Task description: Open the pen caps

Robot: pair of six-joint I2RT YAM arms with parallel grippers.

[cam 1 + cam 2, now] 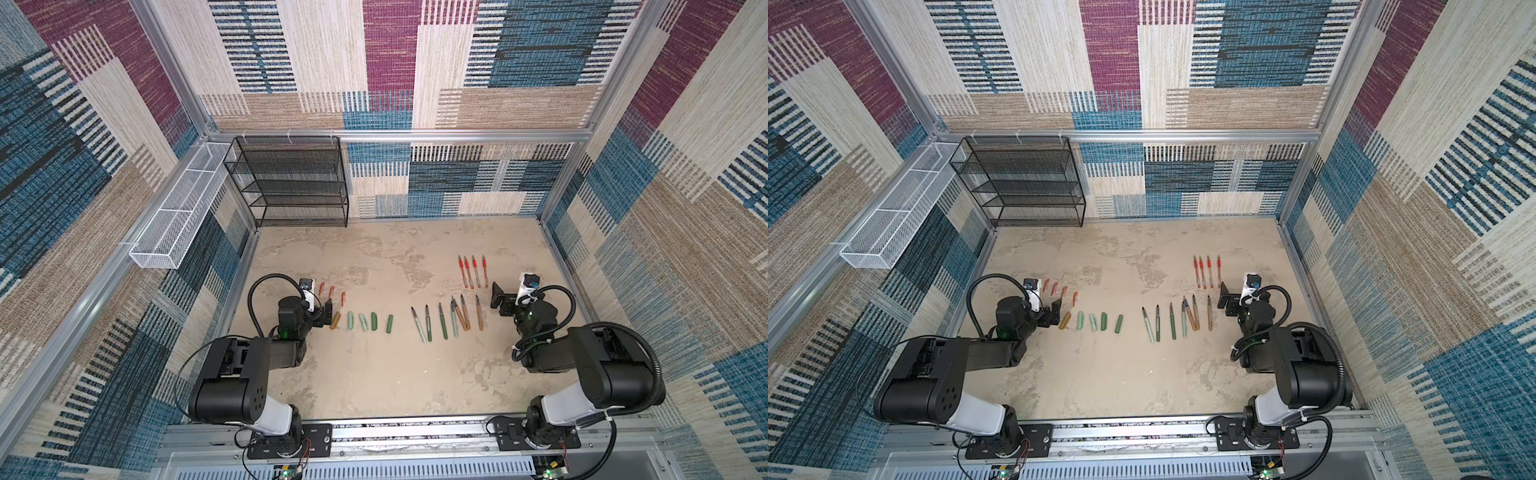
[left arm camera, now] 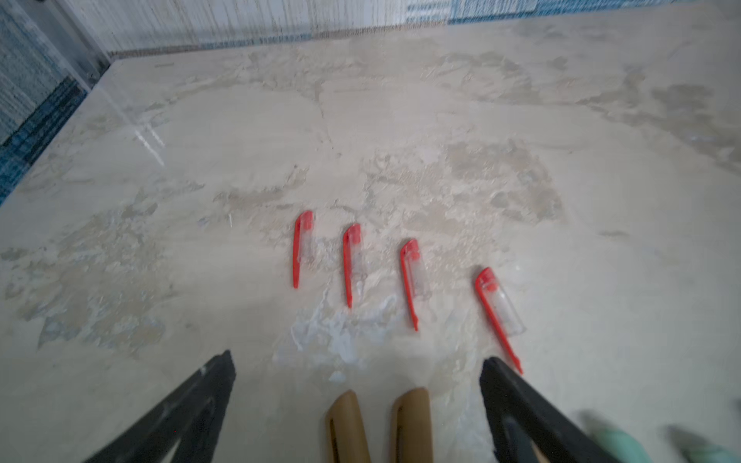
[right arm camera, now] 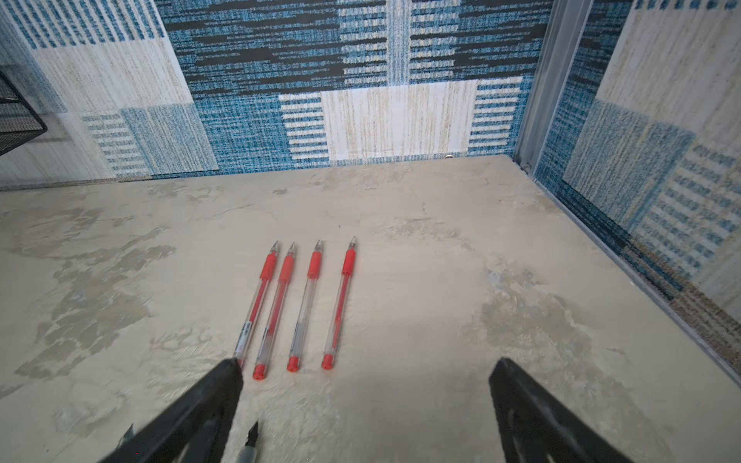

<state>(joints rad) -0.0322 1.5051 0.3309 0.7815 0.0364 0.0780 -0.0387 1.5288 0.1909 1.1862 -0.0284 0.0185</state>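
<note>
My left jaws and right jaws both stand wide open, gripping nothing. The pen caps (image 1: 363,322) lie loose on the table (image 1: 374,374) by my left jaws, two gold caps (image 2: 411,421) showing between them; the uncapped pens (image 1: 443,326) lie by my right jaws

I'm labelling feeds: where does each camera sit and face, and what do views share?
Top views: overhead, looking down on mottled beige tabletop; both black arms show.
Left wrist: on left arm, facing four red-clipped clear caps; open left gripper shows.
Right wrist: on right arm, facing four red-gripped clear pens; open right gripper shows.
Shared: those caps and pens lie in both top views.
</note>
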